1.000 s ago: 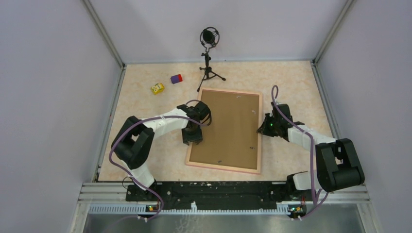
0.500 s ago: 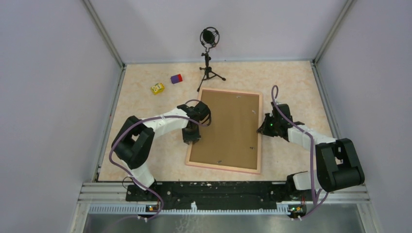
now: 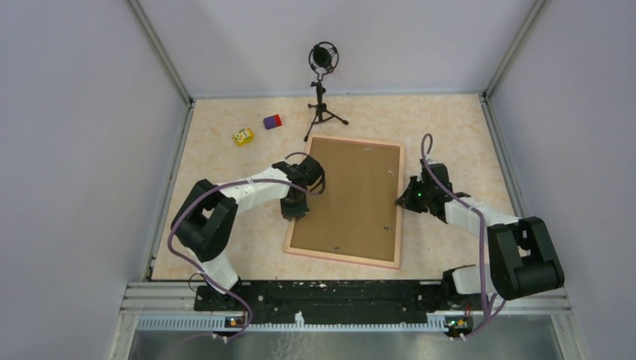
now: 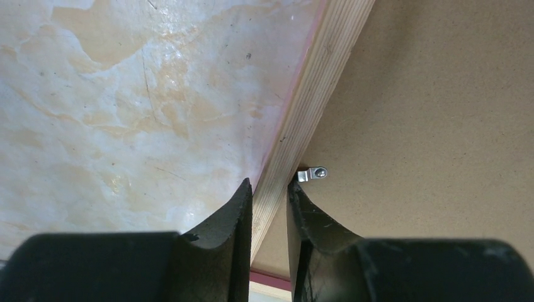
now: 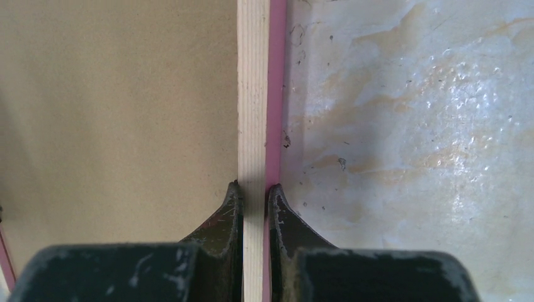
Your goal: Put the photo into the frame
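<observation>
Lying back side up on the table (image 3: 225, 172), the frame (image 3: 341, 259) is resting near the middle, with its long sides running from near to far and leaning slightly left at the near end. A brown backing board (image 3: 349, 199) is filling its opening, so whether the photo is sitting underneath cannot be told.

The left gripper (image 3: 294, 214) is reaching over the frame's left rail and pinching it. In the left wrist view, the left gripper (image 4: 271, 185) is closing on the pale wooden rail (image 4: 315, 82), one finger on the table side and the other on the board side. A small metal clip (image 4: 312, 174) is sitting just beside the inner fingertip.

The right gripper (image 3: 409, 199) is doing the same on the right rail. In its own view, the right gripper (image 5: 255, 189) is clamping narrowly on the rail (image 5: 254, 94), with the pink outer edge showing against one finger.

At the far side of the table, a microphone stand (image 3: 322, 82) is standing just beyond the frame, while a yellow block (image 3: 242, 136) and a purple and red block (image 3: 272, 121) are lying to its left.
</observation>
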Robot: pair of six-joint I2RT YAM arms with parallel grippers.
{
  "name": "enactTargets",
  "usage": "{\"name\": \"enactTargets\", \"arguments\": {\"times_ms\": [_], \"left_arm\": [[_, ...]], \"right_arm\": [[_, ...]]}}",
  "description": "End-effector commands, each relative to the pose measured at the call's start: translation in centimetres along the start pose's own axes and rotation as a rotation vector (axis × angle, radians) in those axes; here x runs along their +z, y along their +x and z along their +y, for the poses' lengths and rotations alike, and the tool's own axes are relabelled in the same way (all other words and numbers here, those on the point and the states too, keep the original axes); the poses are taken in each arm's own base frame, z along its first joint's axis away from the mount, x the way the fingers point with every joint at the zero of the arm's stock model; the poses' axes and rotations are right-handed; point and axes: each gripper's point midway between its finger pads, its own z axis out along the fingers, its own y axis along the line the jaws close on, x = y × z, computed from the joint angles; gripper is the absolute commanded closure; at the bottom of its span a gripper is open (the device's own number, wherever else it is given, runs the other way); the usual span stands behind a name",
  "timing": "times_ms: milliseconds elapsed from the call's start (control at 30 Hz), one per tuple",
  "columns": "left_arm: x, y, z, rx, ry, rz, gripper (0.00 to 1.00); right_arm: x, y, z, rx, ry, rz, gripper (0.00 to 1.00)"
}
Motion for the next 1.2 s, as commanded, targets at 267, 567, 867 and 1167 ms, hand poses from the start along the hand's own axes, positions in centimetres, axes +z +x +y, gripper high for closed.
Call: {"name": "enactTargets", "arguments": {"times_ms": [267,567,867,1167], "left_arm": [[3.2,-9.0,-3.1,-0.05,0.133,-0.23,0.84],[-2.1,-12.2,-2.1,0.101,0.166,-0.372,0.22],[-8.9,-6.8,1.3,0.071,0.308,-0.333,0.01],[-9.3,6.0,-1.7,-0.173,0.683,0.079,0.01]], "right_arm": [[-3.4,9.4,0.7,0.157,-0.019,0.168,1.0],[-7.1,7.6,4.0,0.043,-0.174,0.034,0.6],[-8.9,-5.0,7.6,-0.129,-0.065,-0.251,0.13],[2.7,-16.3,10.6,-0.275,-0.012,-0.012,0.02]]}}
